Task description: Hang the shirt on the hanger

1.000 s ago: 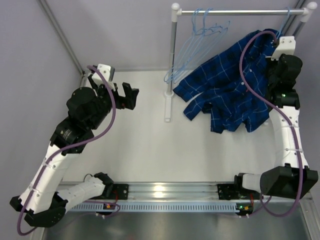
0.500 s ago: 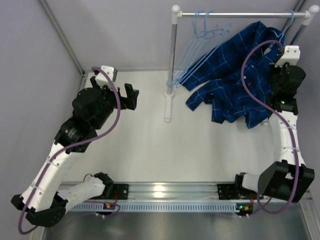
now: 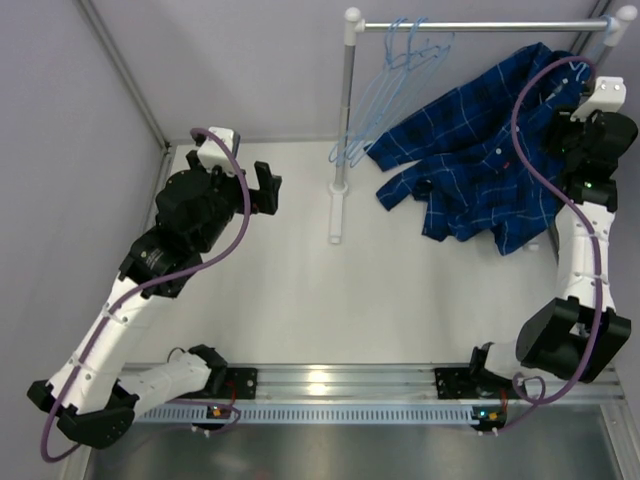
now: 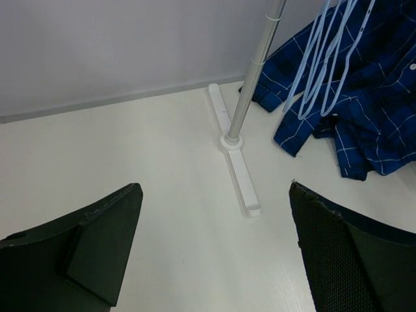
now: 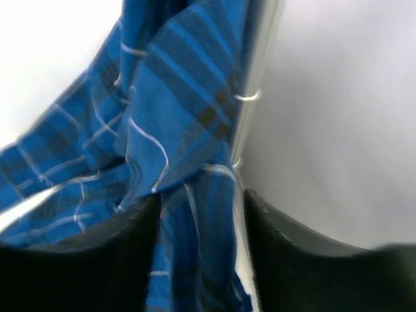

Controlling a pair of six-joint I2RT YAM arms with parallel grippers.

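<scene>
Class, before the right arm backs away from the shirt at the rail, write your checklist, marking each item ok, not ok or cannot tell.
1. Left gripper open, away from the shirt: ok.
2. Right gripper free of the cloth: cannot tell; jaws apart, fabric between them.
3. Hanger hooked over the rail: cannot tell, not clearly visible.
4. Shirt up at the rail's right end: ok.
5. Shirt clear of the spare hangers: cannot tell.

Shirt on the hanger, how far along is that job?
Done: the shirt hangs at the rack rail's right end. In hand: right end effector, jaws apart, at its top. Remaining: whether a hanger carries it can't be seen; left end effector is open.
</scene>
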